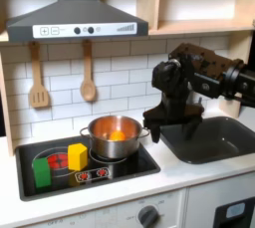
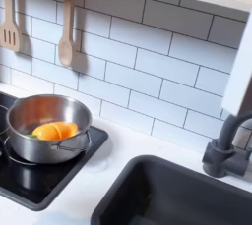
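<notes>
In the first exterior view my black gripper hangs pointing down just right of a steel pot, above the white counter between the stove and the sink. Its fingers are dark and blurred together, so their spacing is unclear, and I see nothing held. The pot stands on the black stovetop and holds an orange object. In the second exterior view the pot with the orange object sits at the left on the stovetop.
A green block and a yellow block stand left of the pot. The dark sink lies right, with a faucet. A spatula and wooden spoon hang on the tiles.
</notes>
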Motion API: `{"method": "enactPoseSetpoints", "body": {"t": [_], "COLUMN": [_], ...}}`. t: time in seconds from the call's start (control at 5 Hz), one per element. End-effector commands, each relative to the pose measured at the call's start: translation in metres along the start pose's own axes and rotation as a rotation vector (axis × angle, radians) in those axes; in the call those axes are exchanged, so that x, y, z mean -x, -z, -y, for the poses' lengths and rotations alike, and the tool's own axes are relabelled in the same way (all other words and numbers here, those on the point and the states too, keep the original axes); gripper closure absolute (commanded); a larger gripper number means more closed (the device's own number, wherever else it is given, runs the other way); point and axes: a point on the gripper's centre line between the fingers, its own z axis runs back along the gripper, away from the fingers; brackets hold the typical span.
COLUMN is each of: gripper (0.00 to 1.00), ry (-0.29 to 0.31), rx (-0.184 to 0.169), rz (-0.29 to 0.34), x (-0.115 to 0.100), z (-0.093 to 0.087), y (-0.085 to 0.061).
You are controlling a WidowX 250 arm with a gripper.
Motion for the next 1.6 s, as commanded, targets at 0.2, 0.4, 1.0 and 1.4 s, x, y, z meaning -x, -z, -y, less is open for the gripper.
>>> {"method": "enactPoseSetpoints", "body": {"t": [0.2,0.4,1.0,1.4], "gripper": [0.0,0.0,0.0,0.0], "ry": [-0.004,-0.024,-0.095,-0.058], "rx": [-0.202,-0.235,-0.101,-0.063], "rz": [-0.045,-0.084,-0.097,-0.103], "x": [0.009,0.01,0.005,0.007], "z": [0.011,0.014,0.037,0.046], "y": [-0.01,-0.007,0.005,0.011]}}
